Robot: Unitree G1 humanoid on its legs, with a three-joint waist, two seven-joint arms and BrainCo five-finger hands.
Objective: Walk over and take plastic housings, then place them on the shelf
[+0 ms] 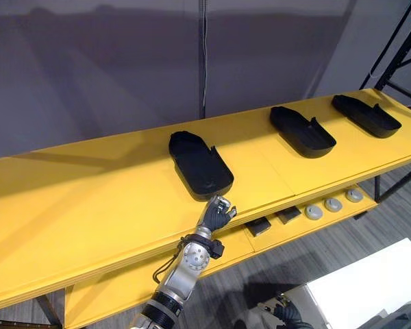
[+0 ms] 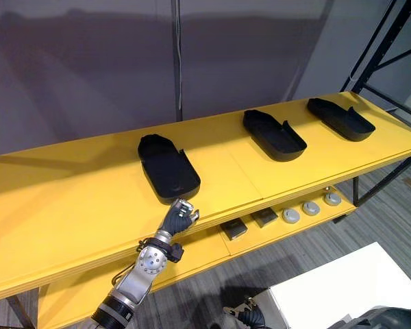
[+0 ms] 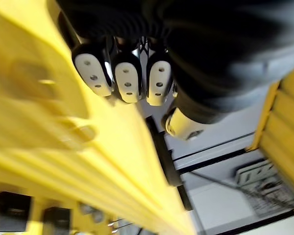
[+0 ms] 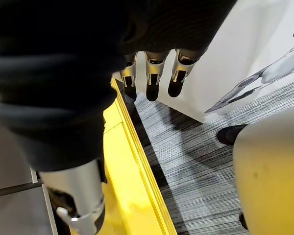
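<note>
Three black plastic housings lie on the yellow shelf top [image 1: 89, 199]: the nearest housing [image 1: 200, 164] in the middle, a second housing [image 1: 303, 131] to its right and a third housing [image 1: 366, 115] at the far right. My left hand [image 1: 216, 216] is raised at the shelf's front edge, just short of the nearest housing's near end and apart from it. Its fingers [image 3: 127, 78] are curled and hold nothing. My right hand [image 1: 288, 315] hangs low by the floor, its fingers [image 4: 157, 81] straight and relaxed, with nothing in them.
A lower yellow shelf holds three grey round parts [image 1: 333, 204] and small black blocks [image 1: 258, 226]. A white table [image 1: 370, 288] stands at the lower right. A black rack frame [image 1: 397, 55] rises at the far right, with a grey wall behind.
</note>
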